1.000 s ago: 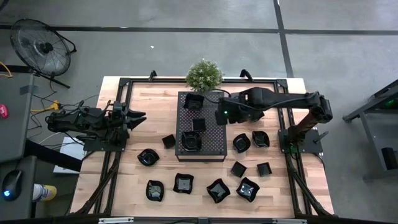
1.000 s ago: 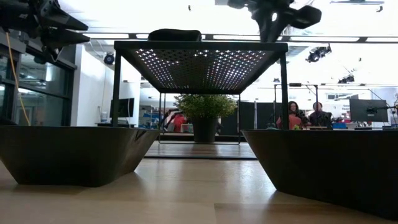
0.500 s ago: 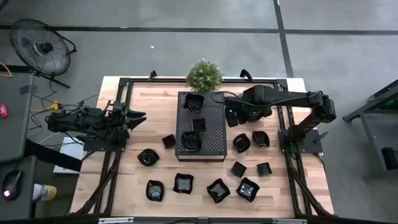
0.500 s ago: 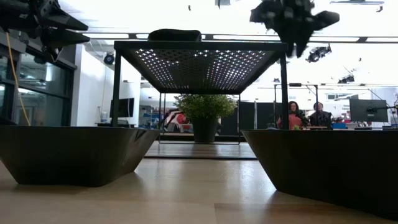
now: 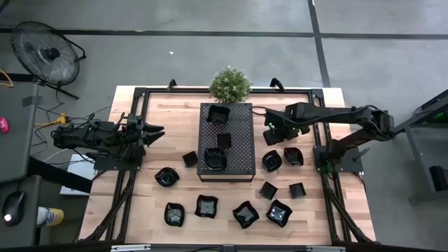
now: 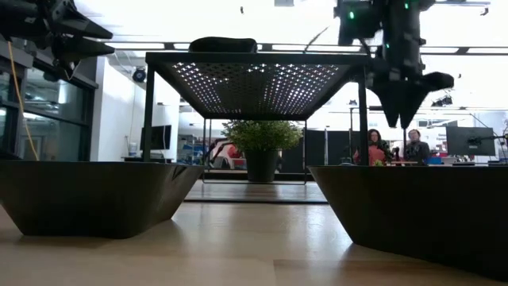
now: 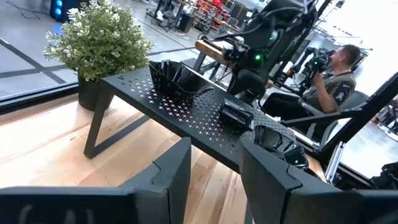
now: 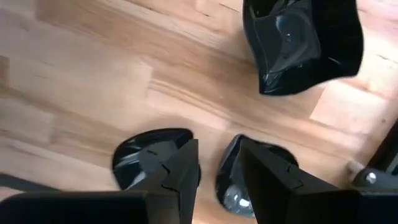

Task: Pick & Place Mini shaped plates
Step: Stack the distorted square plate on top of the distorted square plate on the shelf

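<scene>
The tabletop [image 5: 140, 203] carries my perforated tray [image 5: 241, 150] at mid-back edge, with bare wood open along the left edge and between tray and right edge. Three mini shaped plates [image 5: 219, 113] sit on the tray; the others lie on the wood along the front edge and on both sides of the tray. My right gripper [image 5: 271, 138], fingers parted and holding nothing, hangs above the wood just right of the tray, one round plate [image 5: 272, 161] directly below-front. My left gripper [image 5: 157, 131], fingers apart and empty, waits over the left edge.
</scene>
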Robot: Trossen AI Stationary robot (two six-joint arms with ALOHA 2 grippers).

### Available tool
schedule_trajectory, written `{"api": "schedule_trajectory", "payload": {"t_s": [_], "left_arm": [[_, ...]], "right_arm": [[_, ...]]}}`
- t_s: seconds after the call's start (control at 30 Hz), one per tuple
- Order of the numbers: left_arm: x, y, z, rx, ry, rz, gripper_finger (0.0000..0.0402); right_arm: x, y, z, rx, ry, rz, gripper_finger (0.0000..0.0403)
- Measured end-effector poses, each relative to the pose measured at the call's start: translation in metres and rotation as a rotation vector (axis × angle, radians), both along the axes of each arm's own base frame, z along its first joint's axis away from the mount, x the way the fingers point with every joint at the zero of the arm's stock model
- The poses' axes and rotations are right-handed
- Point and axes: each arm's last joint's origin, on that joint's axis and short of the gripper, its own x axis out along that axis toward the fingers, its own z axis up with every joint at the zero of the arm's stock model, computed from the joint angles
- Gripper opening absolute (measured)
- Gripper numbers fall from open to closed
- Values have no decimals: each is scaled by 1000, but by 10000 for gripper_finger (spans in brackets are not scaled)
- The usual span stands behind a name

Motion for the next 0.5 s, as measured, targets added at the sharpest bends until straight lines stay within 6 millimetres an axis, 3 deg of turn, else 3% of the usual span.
{"api": "schedule_trajectory", "payload": {"t_s": [0.3,0.5], "left_arm": [[0,0,0,-1,-1,1,131],[0,0,0,-2,-1,1,131]], "right_arm": [[-13,-21,-33,16,25,106,114],[-16,-33,-38,-3,3,149,116]]}}
